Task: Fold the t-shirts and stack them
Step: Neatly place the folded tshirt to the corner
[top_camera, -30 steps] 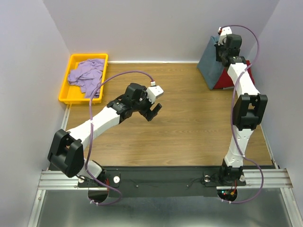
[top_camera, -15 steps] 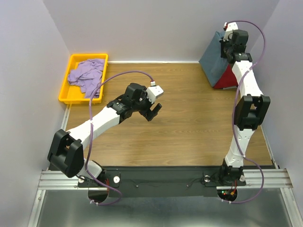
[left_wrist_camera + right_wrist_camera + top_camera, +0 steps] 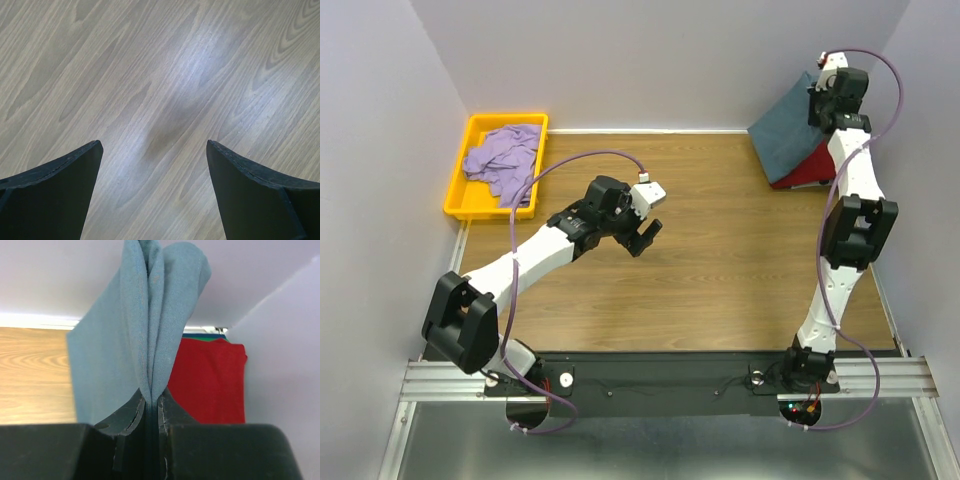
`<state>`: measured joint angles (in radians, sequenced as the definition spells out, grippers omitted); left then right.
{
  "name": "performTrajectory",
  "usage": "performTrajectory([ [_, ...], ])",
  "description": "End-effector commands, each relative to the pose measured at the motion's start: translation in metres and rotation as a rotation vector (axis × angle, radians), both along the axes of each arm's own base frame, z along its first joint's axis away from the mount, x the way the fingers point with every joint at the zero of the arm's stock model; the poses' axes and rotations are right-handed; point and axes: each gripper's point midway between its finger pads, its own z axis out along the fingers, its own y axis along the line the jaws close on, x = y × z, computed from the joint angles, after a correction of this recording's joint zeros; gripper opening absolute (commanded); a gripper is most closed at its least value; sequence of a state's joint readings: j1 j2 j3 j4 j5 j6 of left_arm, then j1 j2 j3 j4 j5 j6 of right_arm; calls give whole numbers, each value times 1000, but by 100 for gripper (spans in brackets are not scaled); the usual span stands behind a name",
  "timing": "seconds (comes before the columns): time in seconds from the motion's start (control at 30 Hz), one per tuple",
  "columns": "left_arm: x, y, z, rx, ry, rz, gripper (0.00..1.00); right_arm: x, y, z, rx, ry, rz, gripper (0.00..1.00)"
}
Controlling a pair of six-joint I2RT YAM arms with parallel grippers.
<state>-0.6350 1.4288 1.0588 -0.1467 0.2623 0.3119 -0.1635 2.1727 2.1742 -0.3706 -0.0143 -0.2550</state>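
My right gripper is shut on the slate blue-grey t-shirt and holds it lifted at the far right corner; its folds run between the closed jaws in the right wrist view. The dark red t-shirt lies under it on the table, also in the right wrist view. The pale lavender t-shirt lies crumpled in the yellow tray at the far left. My left gripper is open and empty above bare wood at mid-table.
White walls close in the table at the back and both sides. The right arm stands tall along the right wall. A thin green edge shows behind the red shirt.
My right gripper has carried the blue-grey shirt's held edge right and back toward the corner, drawing it across the red shirt. The left arm has not moved.
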Motion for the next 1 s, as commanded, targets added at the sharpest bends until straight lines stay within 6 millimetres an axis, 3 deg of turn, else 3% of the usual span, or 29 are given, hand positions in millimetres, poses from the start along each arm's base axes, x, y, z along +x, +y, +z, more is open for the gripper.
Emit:
performTrajectory([
  [0.0, 5, -9, 20, -38, -33, -12, 97, 10, -31, 34, -19, -108, -27, 1],
  [0.03, 5, -9, 18, -34, -27, -12, 97, 12, -39, 23, -22, -92, -39, 1],
  [0.23, 6, -9, 17, -26, -17, -8, 97, 15, -77, 12, -38, -87, -104, 1],
  [0.27, 7, -9, 15, -21, -15, -7, 97, 17, -83, 0, -36, -72, -114, 1],
  [0.43, 8, -8, 12, -7, -8, -8, 97, 17, -117, -19, -39, -56, -160, 1],
  [0.77, 11, -7, 12, 10, -10, -1, 97, 16, -141, -61, -46, 3, -212, 2],
  [0.83, 11, -4, 11, 19, -13, 10, 97, 15, -149, -66, -59, 9, -237, 12],
  [0.87, 12, -3, 13, 20, -18, 13, 97, 16, -152, -67, -67, 8, -246, 31],
  [0.97, 16, 0, 17, 7, -13, 39, 97, 14, -163, -63, -89, -2, -293, 56],
])
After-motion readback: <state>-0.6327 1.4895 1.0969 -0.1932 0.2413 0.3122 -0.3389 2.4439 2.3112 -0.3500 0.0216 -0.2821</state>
